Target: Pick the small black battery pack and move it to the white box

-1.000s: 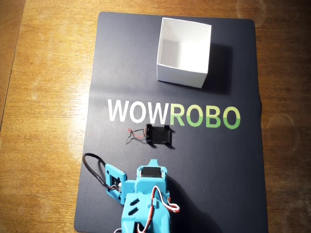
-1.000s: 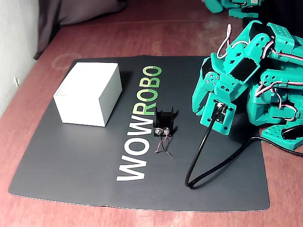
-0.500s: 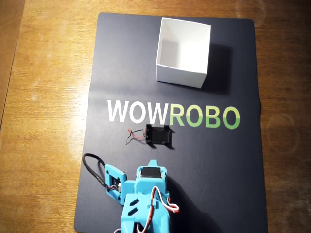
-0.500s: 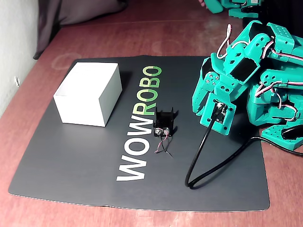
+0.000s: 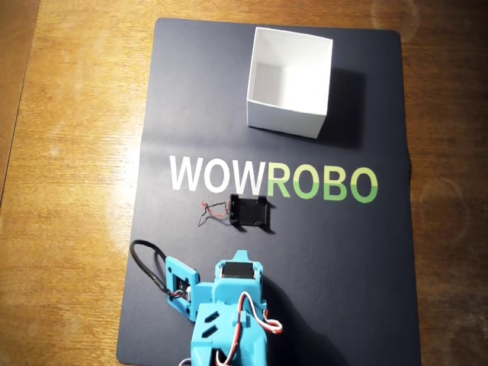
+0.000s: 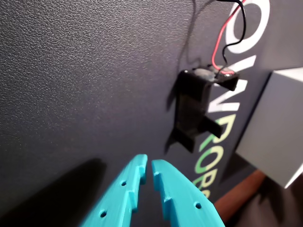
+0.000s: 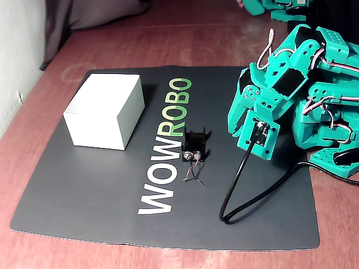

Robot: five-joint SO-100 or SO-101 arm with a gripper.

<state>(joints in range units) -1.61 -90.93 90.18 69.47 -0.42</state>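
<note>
Clenched, empty claw (image 6: 147, 163) near the battery pack (image 6: 194, 106) (white box (image 5: 289, 81) well apart)

A dark mat (image 5: 343, 259) printed with WOWROBO lettering (image 5: 272, 181), white then green, lies flat on the wooden desk (image 5: 69, 152). In the fixed view, dark fabric (image 7: 95, 14) sits at the desk's far edge.

Nothing visibly differs from the earlier pictures: the arm (image 7: 280, 89), battery pack (image 5: 250, 212) and white box (image 5: 288, 82) show no shift.
</note>
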